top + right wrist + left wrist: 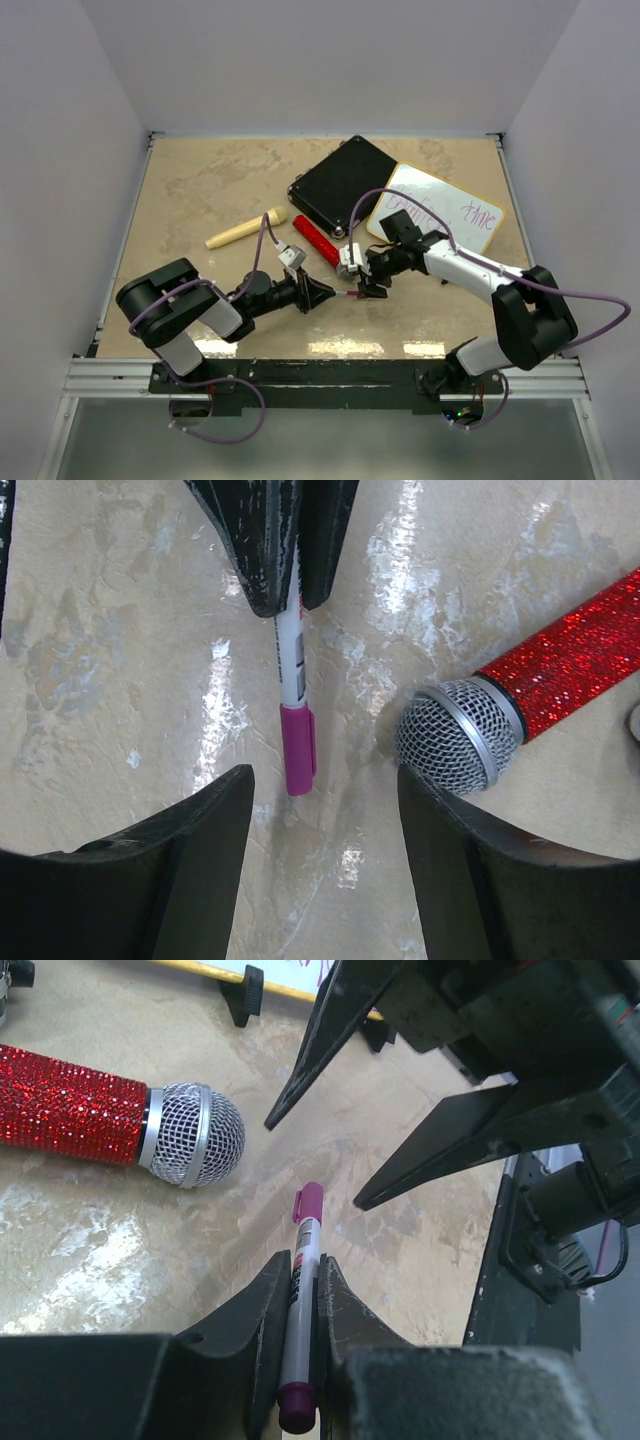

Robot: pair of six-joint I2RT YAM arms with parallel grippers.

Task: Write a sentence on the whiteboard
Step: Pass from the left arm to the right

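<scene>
Far to the left of the marker lies a pale yellow microphone (pixel 245 229), well apart from it. The left gripper (pixel 303 1265) is clamped tight on the marker (pixel 305 1245), holding the white barrel with the magenta cap sticking out past its fingertips. A red glitter microphone (pixel 120 1120) lies just beside the marker, its mesh head close to the cap. The right gripper (pixel 325 772) faces the marker's capped end with its jaws spread wide on either side of the cap, holding nothing.

The cap looks like the step in hand, though whether it is to come off or is just seated I cannot tell. A good grip there means closing squarely on the magenta part alone, moving along the marker's own line while the left holds firm, and keeping the outer finger off the mesh head.

Beyond the marker sits the black case (pixel 342 182), the only container; it is shut, its contents hidden. Beyond and right of the marker, well apart, is the whiteboard (pixel 445 195), already bearing the sentence (pixel 478 212) in purple scrawl.
</scene>
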